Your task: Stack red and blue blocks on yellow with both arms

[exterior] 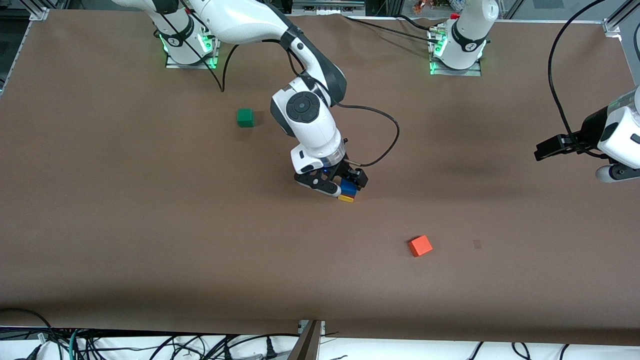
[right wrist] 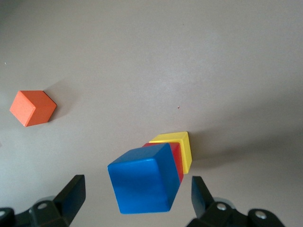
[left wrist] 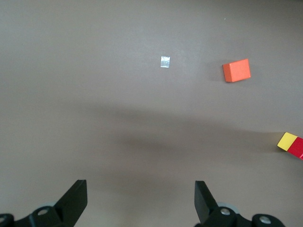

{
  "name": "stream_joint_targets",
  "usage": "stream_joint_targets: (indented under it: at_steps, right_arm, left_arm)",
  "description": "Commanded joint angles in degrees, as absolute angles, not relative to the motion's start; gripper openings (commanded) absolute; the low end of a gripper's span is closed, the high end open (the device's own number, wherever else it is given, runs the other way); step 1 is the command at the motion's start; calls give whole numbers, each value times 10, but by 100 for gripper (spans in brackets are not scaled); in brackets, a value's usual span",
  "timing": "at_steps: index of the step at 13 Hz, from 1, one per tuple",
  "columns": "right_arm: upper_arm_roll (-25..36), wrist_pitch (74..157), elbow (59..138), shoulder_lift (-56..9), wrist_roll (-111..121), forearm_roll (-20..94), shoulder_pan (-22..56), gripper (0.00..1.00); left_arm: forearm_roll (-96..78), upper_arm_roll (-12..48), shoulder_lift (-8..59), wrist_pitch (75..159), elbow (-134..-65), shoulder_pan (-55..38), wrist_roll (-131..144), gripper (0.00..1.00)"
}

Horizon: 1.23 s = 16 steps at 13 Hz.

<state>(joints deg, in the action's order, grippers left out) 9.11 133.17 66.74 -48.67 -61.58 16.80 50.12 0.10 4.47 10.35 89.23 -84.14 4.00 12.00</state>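
The blue block (right wrist: 144, 179) sits on the red block (right wrist: 176, 158), which sits on the yellow block (right wrist: 180, 142), as one stack in the middle of the table. In the front view the blue (exterior: 348, 188) and yellow (exterior: 346, 198) blocks show under the hand, with a thin strip of the red block between them. My right gripper (exterior: 339, 182) is over the stack. It is open (right wrist: 137, 189), with a finger on each side of the blue block and a gap at both. My left gripper (exterior: 545, 148) is open and empty (left wrist: 140, 194) over the left arm's end of the table. The yellow (left wrist: 287, 141) and red (left wrist: 297, 148) blocks show at the edge of the left wrist view.
An orange cube (exterior: 420, 245) lies nearer the front camera than the stack, toward the left arm's end; it also shows in the left wrist view (left wrist: 236, 70) and the right wrist view (right wrist: 32, 108). A green cube (exterior: 245, 117) lies farther from the camera, toward the right arm's base.
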Motion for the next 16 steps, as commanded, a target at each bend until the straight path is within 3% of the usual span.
stream_joint_targets:
  at_steps: [1, 9, 16]
  right_arm:
    - [97, 1314, 661, -472, -609, 171, 494, 99]
    - [107, 1079, 678, -345, -454, 173, 360, 100]
    - [177, 1030, 882, -145, -330, 137, 353, 100]
  left_arm:
    - [-12, 44, 103, 895, -839, 44, 106, 100]
    - [-12, 44, 103, 895, -839, 44, 106, 100]
    - [-11, 44, 103, 895, -839, 43, 105, 100]
